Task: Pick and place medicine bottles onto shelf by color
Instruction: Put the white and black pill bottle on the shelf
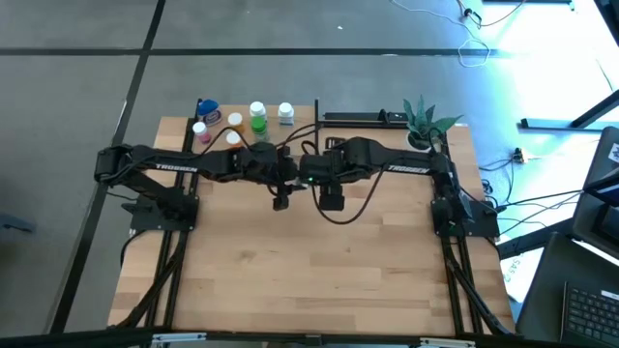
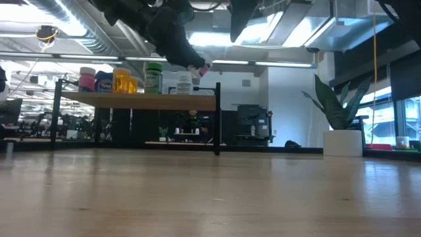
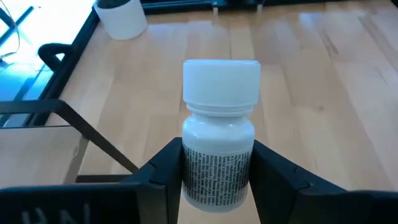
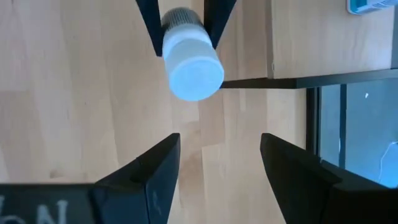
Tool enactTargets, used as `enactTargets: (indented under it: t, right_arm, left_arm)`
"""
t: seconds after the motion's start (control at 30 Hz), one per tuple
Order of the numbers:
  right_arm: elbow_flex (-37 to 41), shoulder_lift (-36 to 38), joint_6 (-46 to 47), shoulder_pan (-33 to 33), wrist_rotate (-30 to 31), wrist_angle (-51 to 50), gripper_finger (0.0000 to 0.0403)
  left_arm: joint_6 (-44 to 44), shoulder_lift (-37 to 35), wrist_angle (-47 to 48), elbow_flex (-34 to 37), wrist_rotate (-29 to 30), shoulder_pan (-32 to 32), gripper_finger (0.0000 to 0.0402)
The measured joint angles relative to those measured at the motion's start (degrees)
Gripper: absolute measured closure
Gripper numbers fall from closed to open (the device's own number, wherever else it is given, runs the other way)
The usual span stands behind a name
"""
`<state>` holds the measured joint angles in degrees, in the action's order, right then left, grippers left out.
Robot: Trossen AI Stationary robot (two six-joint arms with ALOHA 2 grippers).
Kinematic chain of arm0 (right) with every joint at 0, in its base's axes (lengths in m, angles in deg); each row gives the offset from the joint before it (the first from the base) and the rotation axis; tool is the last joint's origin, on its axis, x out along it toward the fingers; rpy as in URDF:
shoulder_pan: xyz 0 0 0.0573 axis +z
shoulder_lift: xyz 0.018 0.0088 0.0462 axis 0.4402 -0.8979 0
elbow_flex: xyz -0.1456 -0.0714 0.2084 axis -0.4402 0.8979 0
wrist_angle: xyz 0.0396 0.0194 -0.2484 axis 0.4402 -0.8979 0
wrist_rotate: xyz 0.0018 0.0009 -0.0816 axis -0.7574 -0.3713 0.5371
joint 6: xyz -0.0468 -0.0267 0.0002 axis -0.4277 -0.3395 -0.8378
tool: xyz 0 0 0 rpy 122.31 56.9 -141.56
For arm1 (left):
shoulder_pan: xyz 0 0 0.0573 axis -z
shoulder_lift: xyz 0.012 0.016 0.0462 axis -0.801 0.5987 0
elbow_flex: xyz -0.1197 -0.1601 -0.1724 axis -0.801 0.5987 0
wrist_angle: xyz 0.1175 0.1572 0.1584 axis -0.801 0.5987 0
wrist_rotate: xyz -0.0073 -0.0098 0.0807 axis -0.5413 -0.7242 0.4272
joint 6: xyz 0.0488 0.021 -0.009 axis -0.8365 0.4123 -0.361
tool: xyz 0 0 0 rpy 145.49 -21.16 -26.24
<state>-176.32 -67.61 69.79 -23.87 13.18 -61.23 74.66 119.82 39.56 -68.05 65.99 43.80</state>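
My left gripper [image 3: 217, 171] is shut on a white medicine bottle [image 3: 219, 134] with a white cap, held in the air near the shelf's right end. In the low view this bottle [image 2: 199, 67] hangs above the height of the shelf [image 2: 138, 101]. On the shelf stand pink [image 2: 87, 79], blue [image 2: 103, 81], orange [image 2: 122, 79], green [image 2: 152, 77] and white [image 2: 183, 83] bottles. My right gripper [image 4: 219, 177] is open with nothing between its fingers, above the held bottle [image 4: 189, 59] and looking down on its cap. In the high view both grippers meet mid-table, left [image 1: 288, 176] and right [image 1: 332, 198]. My left gripper pinches the white bottle's labelled body [image 3: 217, 180] between its two fingers [image 3: 166, 174], one on each side. The cap [image 3: 221, 81] and neck stand free beyond the fingertips. The bottle is lifted clear of the table and the shelf.
A potted plant [image 1: 426, 126] in a white pot [image 2: 343, 141] stands at the table's far right. A flat black item [image 1: 363, 117] lies along the far edge. The shelf's black corner post [image 4: 309, 124] is close to the held bottle. Bare wooden tabletop [image 1: 309, 271] spreads toward the near edge.
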Motion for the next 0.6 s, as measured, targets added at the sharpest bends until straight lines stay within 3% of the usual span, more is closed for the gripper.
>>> enactTargets:
  t: [0.17,0.6]
  right_arm:
    - [0.0,1.8,1.3,0.0,0.0,0.0,0.0178]
    - [-0.2,5.3,4.1,0.2,0.0,0.0,0.0178]
  left_arm:
    - [1.1,-1.2,0.6,0.0,1.1,-1.2,0.0269]
    - [3.7,-2.4,-3.1,0.1,13.0,-3.3,0.0269]
